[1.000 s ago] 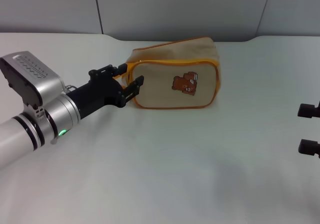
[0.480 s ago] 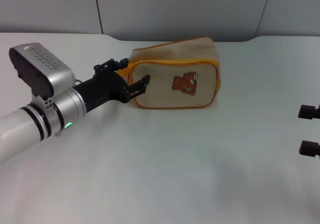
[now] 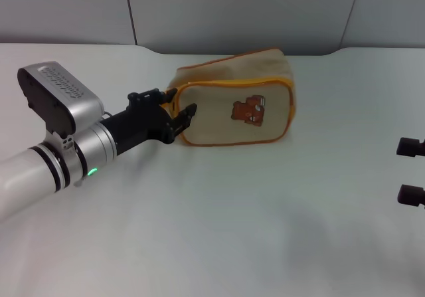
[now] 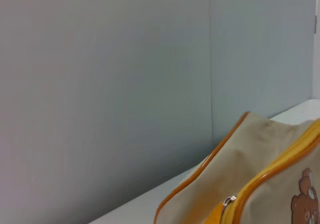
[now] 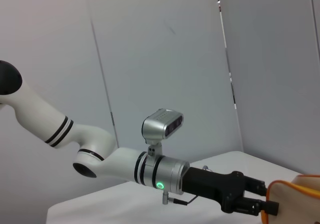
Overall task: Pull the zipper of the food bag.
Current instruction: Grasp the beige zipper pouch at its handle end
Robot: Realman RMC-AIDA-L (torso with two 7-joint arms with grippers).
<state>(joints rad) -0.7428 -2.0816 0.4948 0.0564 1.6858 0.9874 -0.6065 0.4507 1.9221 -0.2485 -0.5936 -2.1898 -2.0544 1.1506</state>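
The food bag (image 3: 226, 121), beige with orange piping and a brown bear picture (image 3: 249, 109), lies on the white table. Its zipper (image 3: 232, 83) runs as an orange line around the front panel. The silver pull tab (image 4: 228, 201) shows in the left wrist view, at the bag's (image 4: 240, 169) left end. My left gripper (image 3: 180, 105) is open, and its black fingers straddle the bag's left end, where the orange strap is. It also shows in the right wrist view (image 5: 257, 200), touching the bag's orange edge (image 5: 295, 186). My right gripper (image 3: 410, 171) is open and idle at the right edge.
The white table (image 3: 252, 217) stretches wide in front of the bag. A grey wall (image 3: 232, 11) stands close behind the bag. My left arm's silver wrist and camera housing (image 3: 60, 98) lie low over the table's left side.
My left gripper has pushed forward onto the bag's left end. The bag has barely moved. The right arm has not moved.
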